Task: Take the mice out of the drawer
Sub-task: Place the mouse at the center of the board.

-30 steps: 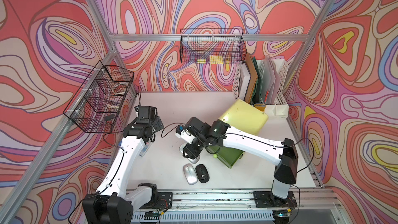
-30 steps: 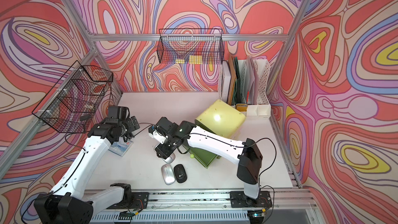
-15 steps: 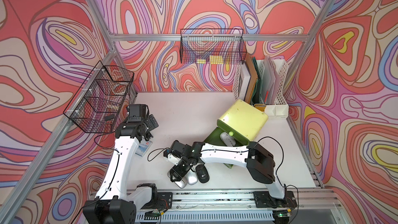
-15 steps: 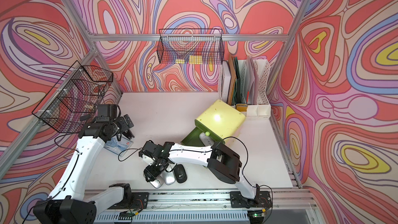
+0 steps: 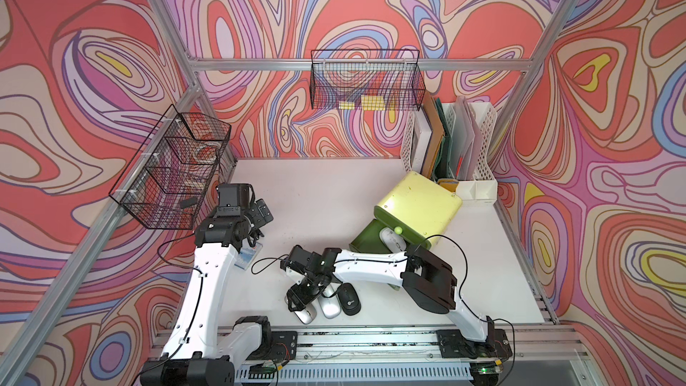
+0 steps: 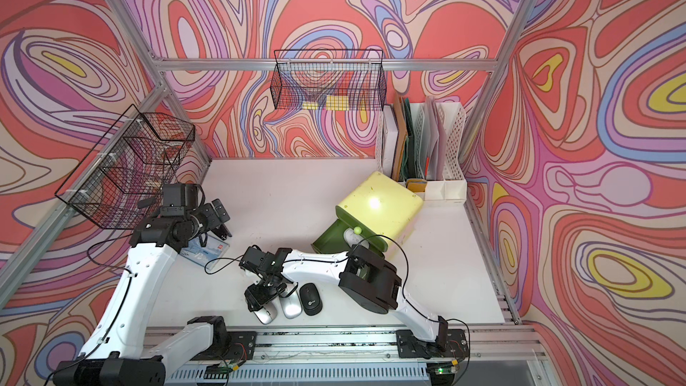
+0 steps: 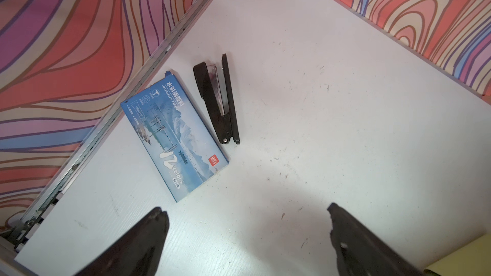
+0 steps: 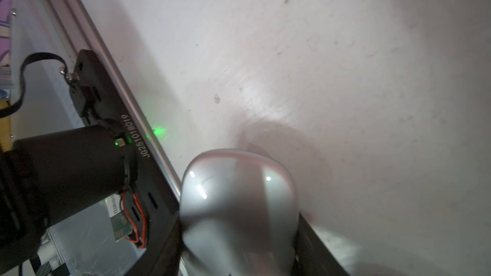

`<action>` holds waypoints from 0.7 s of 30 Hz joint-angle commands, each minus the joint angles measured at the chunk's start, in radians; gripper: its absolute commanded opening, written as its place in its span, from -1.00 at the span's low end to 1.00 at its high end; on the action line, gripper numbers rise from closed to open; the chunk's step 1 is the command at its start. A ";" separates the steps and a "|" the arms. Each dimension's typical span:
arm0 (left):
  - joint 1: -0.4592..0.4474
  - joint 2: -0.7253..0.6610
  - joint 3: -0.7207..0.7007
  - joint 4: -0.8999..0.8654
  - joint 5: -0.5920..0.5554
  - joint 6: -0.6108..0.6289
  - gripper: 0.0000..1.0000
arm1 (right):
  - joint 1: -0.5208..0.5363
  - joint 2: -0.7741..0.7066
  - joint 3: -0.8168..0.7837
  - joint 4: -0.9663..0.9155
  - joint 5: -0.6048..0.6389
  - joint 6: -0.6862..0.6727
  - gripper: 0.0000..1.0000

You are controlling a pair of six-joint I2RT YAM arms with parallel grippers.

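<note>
Way out left of the drawer (image 5: 363,242), the left gripper (image 7: 247,234) hung over the table (image 5: 323,194) with its fingers spread wide and nothing between them. Under it lay a blue watercolour box (image 7: 172,139) and, just beside that, a black stapler (image 7: 216,102). Neither belongs to the job, and that arm was well away from the action.

Closer to the drawer, on its front-left side, the right gripper (image 5: 301,298) was down low and pinching a silver mouse (image 8: 239,208) across its narrow width. The mouse's long axis ran straight out ahead of the fingers, away from the drawer and towards the front rail (image 5: 371,332). The wrist view was too close and blurred to show whether it had touched down, though it looked nearly there.

A second silver mouse (image 5: 330,304) lay just beside it on the drawer side, then a black mouse (image 5: 349,298), all three lined up roughly parallel.

The drawer stood pulled out of its yellow cabinet (image 5: 419,206), and a white mouse (image 5: 389,241) lay inside below the green knob, half hidden by the right arm's forearm. From the right gripper, that mouse sat back and to the right. Its long axis seemed to lie across the drawer's pull direction. The right arm was clearly the nearer one, so once it let go, I'd expect it to swing back over the drawer's open end.
</note>
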 commanded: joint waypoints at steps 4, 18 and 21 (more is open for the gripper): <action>0.007 -0.027 -0.022 -0.011 0.018 0.015 0.99 | -0.021 -0.001 0.017 -0.025 0.094 0.038 0.12; 0.007 -0.015 -0.023 0.009 0.076 0.026 1.00 | -0.040 -0.145 0.047 -0.088 0.283 -0.032 0.82; 0.007 -0.004 -0.013 0.006 0.126 0.045 1.00 | -0.091 -0.243 0.007 -0.102 0.315 -0.066 0.82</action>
